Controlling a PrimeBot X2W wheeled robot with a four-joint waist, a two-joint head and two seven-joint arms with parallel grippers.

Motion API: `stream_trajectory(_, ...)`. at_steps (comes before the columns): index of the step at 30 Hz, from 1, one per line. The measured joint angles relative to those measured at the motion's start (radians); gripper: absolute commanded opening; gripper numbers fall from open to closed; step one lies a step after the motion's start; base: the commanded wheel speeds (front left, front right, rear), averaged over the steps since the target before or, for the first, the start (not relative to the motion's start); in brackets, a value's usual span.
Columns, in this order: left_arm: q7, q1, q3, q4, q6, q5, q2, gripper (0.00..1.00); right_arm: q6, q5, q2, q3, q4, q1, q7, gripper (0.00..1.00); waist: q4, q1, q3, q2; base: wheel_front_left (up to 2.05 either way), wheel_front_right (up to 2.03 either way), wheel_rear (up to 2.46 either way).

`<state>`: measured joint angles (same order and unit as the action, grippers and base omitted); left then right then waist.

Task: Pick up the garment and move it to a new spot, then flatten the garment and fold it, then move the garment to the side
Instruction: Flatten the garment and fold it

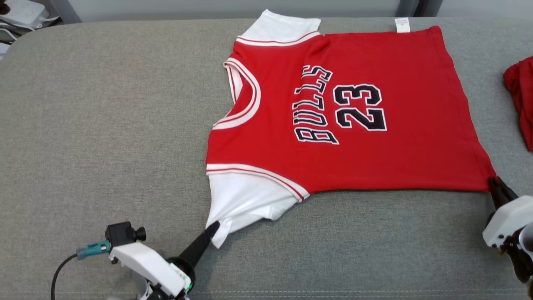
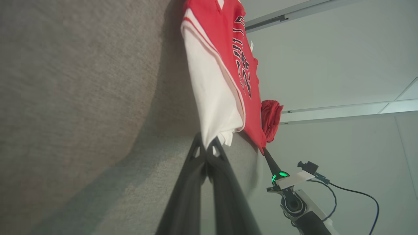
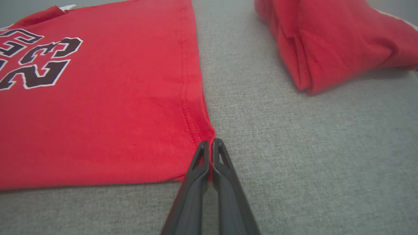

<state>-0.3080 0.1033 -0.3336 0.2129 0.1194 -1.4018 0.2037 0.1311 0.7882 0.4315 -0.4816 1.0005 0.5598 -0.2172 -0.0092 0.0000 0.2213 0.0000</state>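
The garment, a red jersey with white sleeves and "BULLS 23" printed on its chest, lies spread flat and face up on the grey padded surface. It covers the surface's middle and right part, with the collar toward the surface's left end and the hem toward its right end. The left gripper reaches in from the surface's near edge, its two dark fingers pressed together on the tip of the near white sleeve, which is drawn out to a point. The right gripper comes in near the surface's near right corner, fingers closed on the jersey's near hem corner, with red cloth pinched between them. A small white tag sticks out at the far hem corner. At the surface's right end lies a second, folded red cloth, apart from the jersey.
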Motion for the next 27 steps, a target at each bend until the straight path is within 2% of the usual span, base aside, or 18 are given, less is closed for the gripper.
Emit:
stream_trajectory(5,-0.038,-0.047,-0.02,-0.041,-0.037,0.0,0.023,0.0,0.0,0.034,0.029,-0.017,-0.038,-0.047,0.014,0.0,0.001,0.0,-0.017,0.0,0.0,0.0,0.0)
stream_trajectory(12,-0.078,-0.101,-0.058,-0.06,-0.068,0.048,0.091,0.0,0.0,0.062,0.058,-0.075,-0.111,-0.123,0.096,0.0,-0.009,0.0,-0.045,0.0,0.0,0.0,0.0)
stream_trajectory(22,-0.116,-0.12,-0.084,-0.048,-0.087,0.082,0.143,0.0,0.0,0.097,0.121,-0.095,-0.194,-0.202,0.169,0.0,-0.011,0.0,-0.082,0.0001,0.0,0.0,0.0)
stream_trajectory(27,-0.144,-0.121,-0.095,-0.029,-0.096,0.082,0.153,0.0,0.001,0.102,0.117,-0.093,-0.198,-0.229,0.188,0.0,-0.017,0.0,-0.095,0.0,0.0,0.0,0.0)
